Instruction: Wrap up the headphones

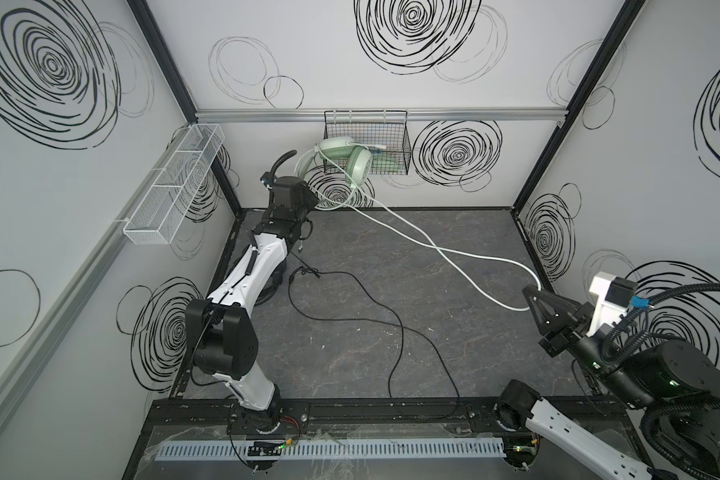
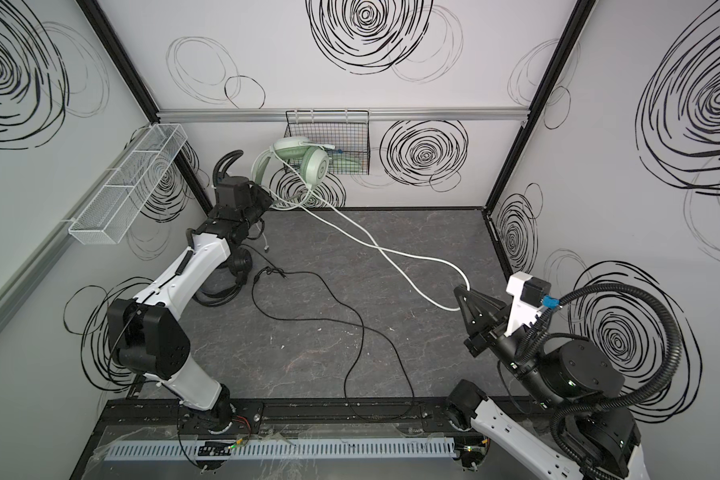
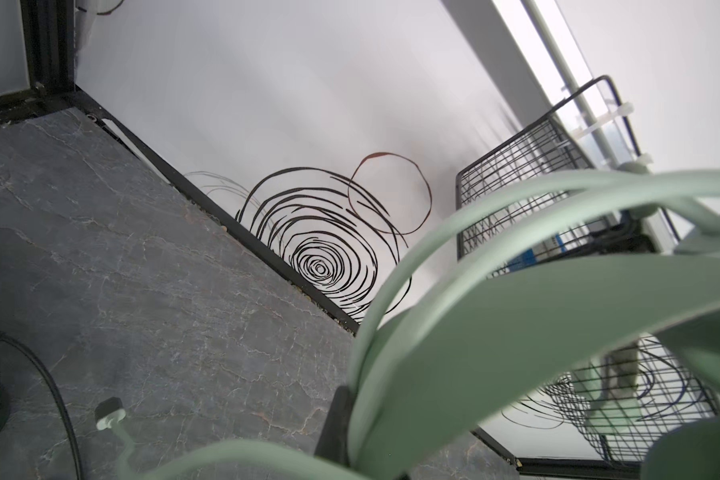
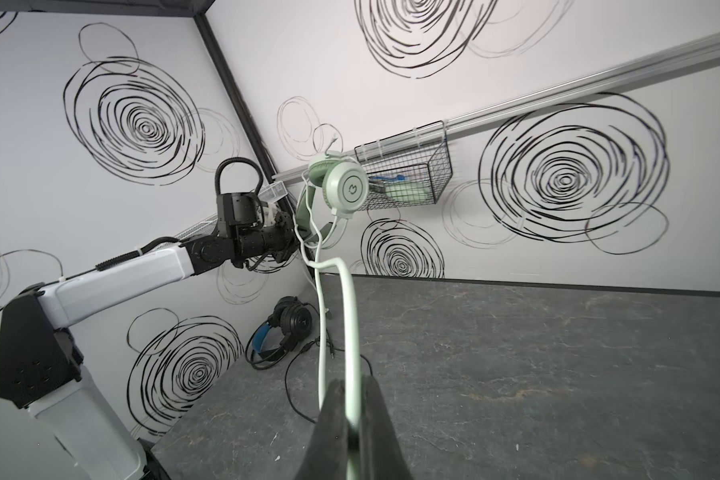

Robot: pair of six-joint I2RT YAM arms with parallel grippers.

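The mint-green headset (image 1: 352, 160) is hanging just in front of the wire basket (image 1: 395, 133), left gripper (image 4: 294, 235) jaws clamping its headband (image 3: 516, 332), while its white cord (image 1: 433, 245) is trailing down away from the basket to the right gripper (image 4: 353, 388), jaws pinching it tight. I'm guessing the winding is barely getting going, so next that slack is needing looping round the headset. The black headset (image 4: 285, 328) is lying on the tabletop (image 1: 454, 353) off to the left below the basket, unwrapped.

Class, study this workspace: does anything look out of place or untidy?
Yes. The black headset lies beside the left arm with its black cord sprawled unwound across the table. The mint headset is held aloft, its white cord strung to the right gripper.
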